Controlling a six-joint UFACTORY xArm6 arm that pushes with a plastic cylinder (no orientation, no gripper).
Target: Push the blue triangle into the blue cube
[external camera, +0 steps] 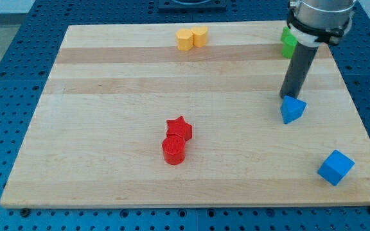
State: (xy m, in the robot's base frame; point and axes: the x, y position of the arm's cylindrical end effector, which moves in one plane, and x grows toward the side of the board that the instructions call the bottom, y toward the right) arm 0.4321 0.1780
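Nearest the view's bottom: blue cube (pixel 335 167), lower right. Left to right: red cylinder (pixel 173 150) touching red star (pixel 179 128); blue triangle (pixel 292 110) right of centre, my tip (pixel 287 97) touching its upper edge. No jaws fitted.

Light wooden bench (pixel 108 77), plank grain running left to right, on a blue perforated base (pixel 18 38). Lying on it: blue triangle (pixel 292 110) at the view's right, blue cube (pixel 335 167) well apart toward the bottom right. Red star (pixel 180 128) and red cylinder (pixel 173 149) touching, near centre. Two yellow blocks (pixel 192 38) touching at the top edge. Green block (pixel 289 42) top right, partly hidden, shape unclear.
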